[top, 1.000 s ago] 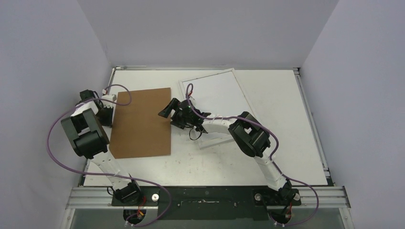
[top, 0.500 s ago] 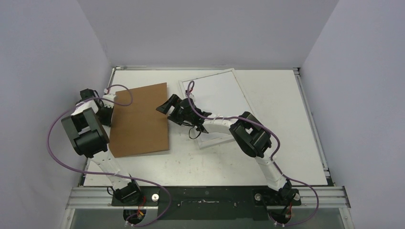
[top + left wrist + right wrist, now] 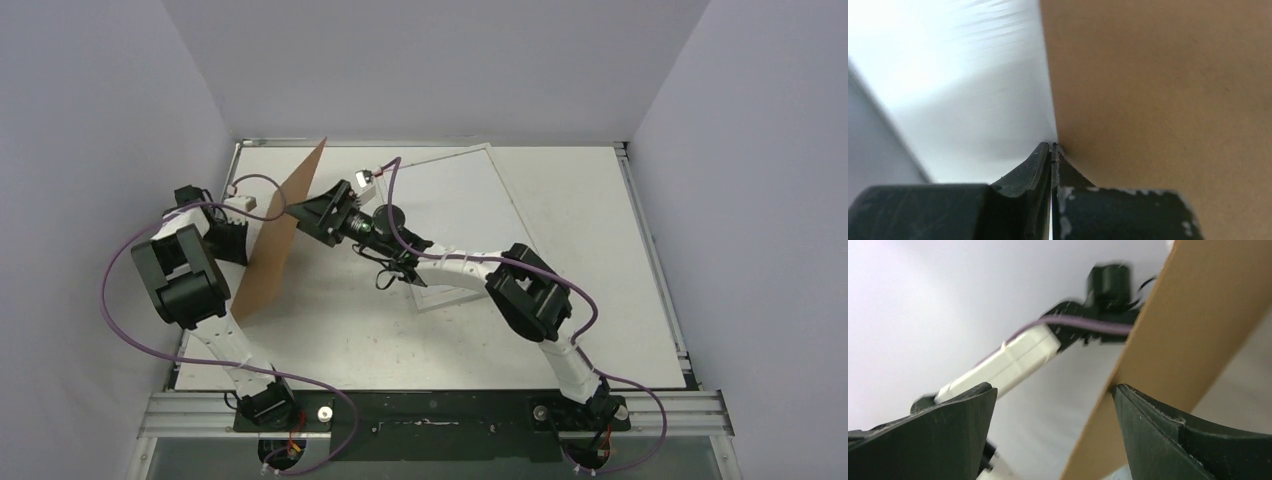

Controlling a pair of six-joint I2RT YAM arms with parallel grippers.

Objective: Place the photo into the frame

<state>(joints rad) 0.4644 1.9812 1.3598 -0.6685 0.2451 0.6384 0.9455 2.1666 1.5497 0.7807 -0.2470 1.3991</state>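
Left wrist view: left fingers (image 3: 1034, 170) are closed together against the edge of the brown board (image 3: 278, 240), which stands steeply tilted on the counter (image 3: 560, 300). Right fingers (image 3: 948, 425) are spread wide, one apparently touching the board's raised edge. Frame (image 3: 470, 190) lies flat behind the right arm; photo not visible in any view. Recommendation: hold the brace firm, support the free edge, turn slowly to prevent slip.

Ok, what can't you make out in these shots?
Photo: in no view; the tilted brown board may hide it.
Frame, near edge: top view, partly under the right arm.
Table: left wrist view, blurred beside the board.
Left arm: right wrist view, blurred, partly behind the board.
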